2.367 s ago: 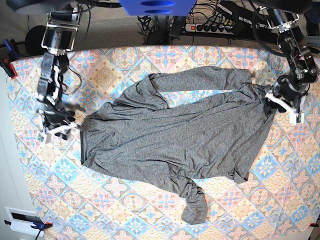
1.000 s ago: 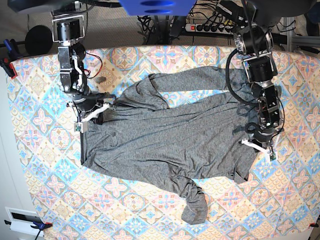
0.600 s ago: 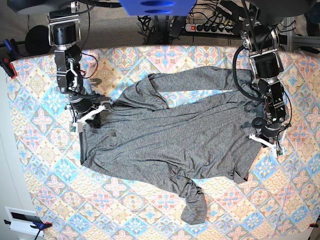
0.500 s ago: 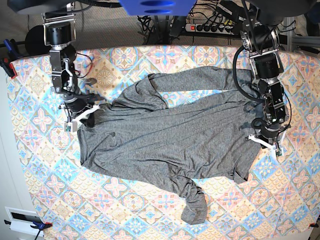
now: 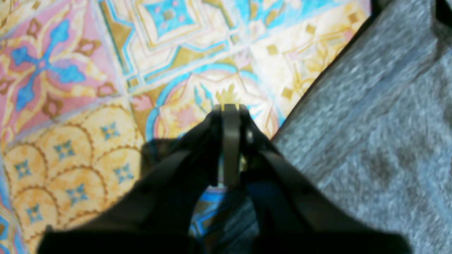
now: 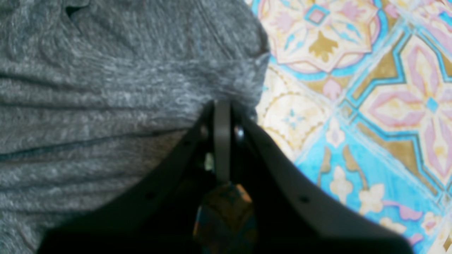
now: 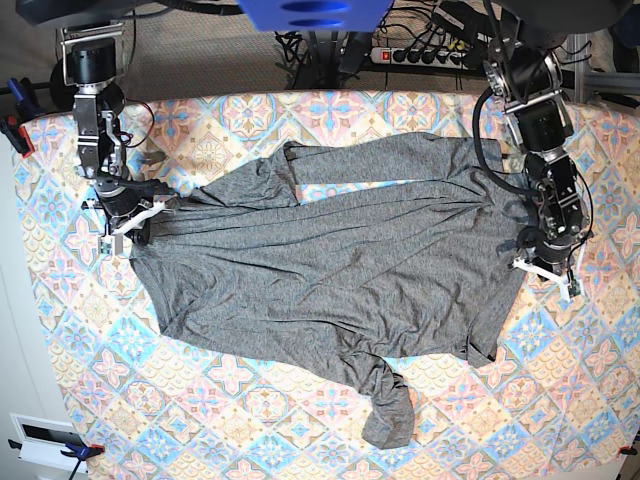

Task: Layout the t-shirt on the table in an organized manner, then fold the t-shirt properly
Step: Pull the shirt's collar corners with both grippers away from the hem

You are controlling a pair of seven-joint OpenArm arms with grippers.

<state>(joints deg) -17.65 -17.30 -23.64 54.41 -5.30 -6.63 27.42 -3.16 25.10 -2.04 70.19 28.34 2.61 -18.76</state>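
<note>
The dark-grey t-shirt [image 7: 340, 260] lies spread and wrinkled across the patterned table [image 7: 580, 380]. One sleeve is folded over its upper part and the other [image 7: 388, 410] trails toward the near edge. My right gripper [image 7: 122, 222] is at the shirt's left corner. In the right wrist view it [image 6: 222, 106] is shut on the t-shirt [image 6: 106, 88], with creases running into its tips. My left gripper [image 7: 548, 270] stands at the shirt's right edge. In the left wrist view it [image 5: 227, 107] is shut over bare cloth [image 5: 70, 70], beside the shirt's hem [image 5: 370, 123]. No fabric shows between its tips.
A power strip [image 7: 430, 55] and cables lie beyond the far table edge. Clamps [image 7: 15, 125] hold the tablecloth at the left edge, and a white box [image 7: 45, 440] sits off the near-left corner. Patterned tablecloth shows all around the shirt.
My right gripper has moved out to its own side, dragging the shirt's left corner outward and stretching the body wider. My left gripper has come down at the right hem.
</note>
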